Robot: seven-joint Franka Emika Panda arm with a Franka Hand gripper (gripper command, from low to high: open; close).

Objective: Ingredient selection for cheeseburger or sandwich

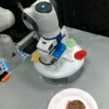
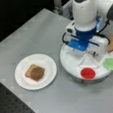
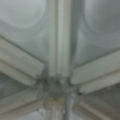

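Pincer: lowered over the middle of the round white tray (image 1: 70, 68) in both front views, at (image 1: 53, 60) and (image 2: 83, 49); its fingers are hidden under the arm's white and blue wrist, so I cannot tell how far apart they stand or whether they grip anything.
Wrist view: only white divider ribs (image 3: 58, 50) of the tray, very close, meeting at a hub low in the picture; no fingertip and no food piece can be made out.
Tray: sits on the grey desk (image 2: 35, 35), split by ribs into compartments.
Tray contents: a red round piece (image 1: 80, 54) and a green piece (image 1: 71, 42) at its rim towards a front view's right; a yellow cheese slice (image 1: 35, 57) at its rim towards a front view's left, partly behind the arm; a tan piece (image 2: 112, 44) at a front view's right edge, mostly hidden.
Plate: white paper plate (image 2: 48, 64) on the desk, apart from the tray, at a front view's left.
Sandwich so far: a tan bread slice (image 2: 29, 70) lies on the plate with the dark-brown patty (image 2: 37, 73) resting on top; the same patty (image 1: 76, 106) shows at a front view's bottom.
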